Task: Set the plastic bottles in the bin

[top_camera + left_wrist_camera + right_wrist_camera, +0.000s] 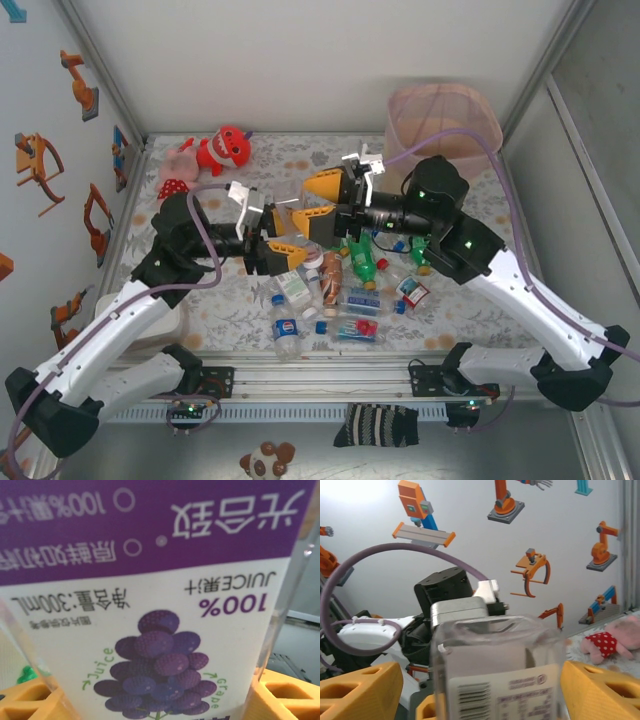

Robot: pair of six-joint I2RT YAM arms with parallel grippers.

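Fingers (285, 695) of the left end effector (160, 702) are clamped on a grape juice bottle (150, 630), snug against both sides of the label. The right end effector (482, 690) sits around the clear end of the same bottle, jaws wide with a gap showing on one side, so no grip there. In the top view both meet mid-frame, above the other bottles (340, 300) scattered lower centre on the tabletop (230, 310). Upper right, well apart, is the bin (402, 125).

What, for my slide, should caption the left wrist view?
Left gripper clamping a clear grape juice bottle, label upside down.
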